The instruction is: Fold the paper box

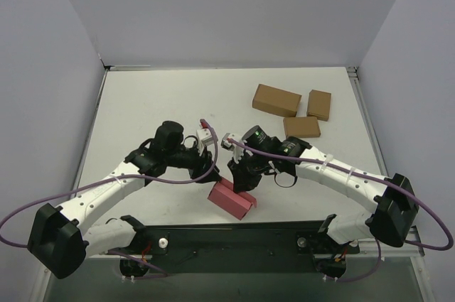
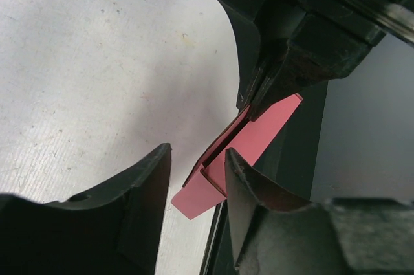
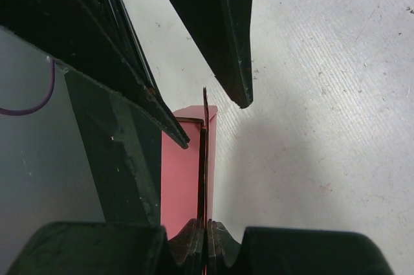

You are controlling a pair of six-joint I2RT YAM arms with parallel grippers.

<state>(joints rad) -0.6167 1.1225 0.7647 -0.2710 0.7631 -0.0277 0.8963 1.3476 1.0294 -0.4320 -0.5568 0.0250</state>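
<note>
The pink-red paper box (image 1: 229, 201) is held partly folded in the air above the table's near edge, between the two arms. My right gripper (image 3: 206, 226) is shut on a thin upright flap of the paper box (image 3: 181, 171). In the left wrist view, the right gripper (image 2: 259, 97) pinches the box's (image 2: 259, 136) far edge. My left gripper (image 2: 198, 152) is open, its fingers on either side of the box's near end, the right finger (image 2: 249, 184) against the card. In the top view the left gripper (image 1: 206, 168) and right gripper (image 1: 242, 182) meet just above the box.
Three brown cardboard boxes (image 1: 276, 100), (image 1: 319, 104), (image 1: 301, 126) lie at the back right of the white table. The black base plate (image 1: 234, 234) runs along the near edge right beside the paper box. Grey walls enclose the table.
</note>
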